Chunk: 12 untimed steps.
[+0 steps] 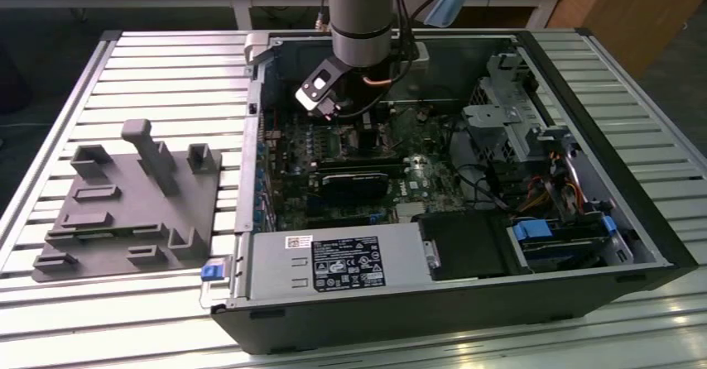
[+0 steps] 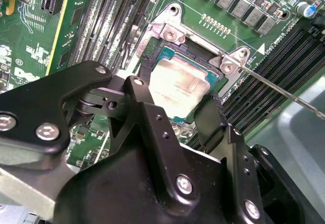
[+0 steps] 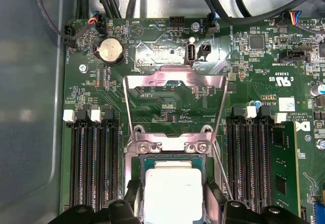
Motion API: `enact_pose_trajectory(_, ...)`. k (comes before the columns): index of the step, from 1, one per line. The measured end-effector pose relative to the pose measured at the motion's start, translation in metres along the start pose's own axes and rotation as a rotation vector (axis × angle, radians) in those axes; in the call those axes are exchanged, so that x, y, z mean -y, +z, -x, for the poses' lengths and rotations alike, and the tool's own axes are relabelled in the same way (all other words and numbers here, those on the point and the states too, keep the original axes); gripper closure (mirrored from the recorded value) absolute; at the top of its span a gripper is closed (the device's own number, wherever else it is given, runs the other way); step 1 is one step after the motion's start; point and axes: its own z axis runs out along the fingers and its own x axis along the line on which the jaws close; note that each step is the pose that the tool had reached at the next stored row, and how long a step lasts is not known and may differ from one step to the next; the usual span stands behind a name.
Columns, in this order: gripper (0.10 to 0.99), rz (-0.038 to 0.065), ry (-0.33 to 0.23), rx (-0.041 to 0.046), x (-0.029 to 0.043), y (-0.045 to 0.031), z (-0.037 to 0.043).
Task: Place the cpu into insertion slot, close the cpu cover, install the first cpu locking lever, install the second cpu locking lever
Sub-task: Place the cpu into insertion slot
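Slatted metal table (image 1: 132, 63) carries a grey fixture (image 1: 122, 203) at frame left and an open PC case (image 1: 651, 245) from centre to right. The arm (image 1: 363, 13) drops into the case from top centre of the exterior view.

First wrist view, left to right: memory slots (image 3: 94, 168), then the cpu (image 3: 170, 188) at bottom centre, sitting in or right on the socket (image 3: 170, 145); can't confirm it's fully seated. A thin locking lever (image 3: 222, 168) runs just beside it on the right. The cpu cover (image 3: 175, 77) stands hinged open mid-frame, clear of the chip.

The pincer (image 2: 177, 94) straddles the cpu on two opposite sides in both wrist views. Can't tell whether it's clamping or just off the edges.

Risks, my read:
- A slightly skewed or tilted chip would bear on the socket contacts and bend them.
- Lifting away while gripping would drag the cpu off.
- The lever is close enough to snag the pincer.
- A bumped cover could drop early.
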Motion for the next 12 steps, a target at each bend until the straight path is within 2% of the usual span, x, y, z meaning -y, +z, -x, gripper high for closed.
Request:
enact_pose_trajectory(3,0.475,0.0,0.0,0.0003,-0.0001,-0.0007,0.0)
enact_pose_trajectory(9,0.475,0.0,0.0,0.0,-0.0008,-0.0087,-0.0002)
enact_pose_trajectory(12,0.475,0.0,0.0,-0.0001,-0.0009,-0.0096,-0.0002)
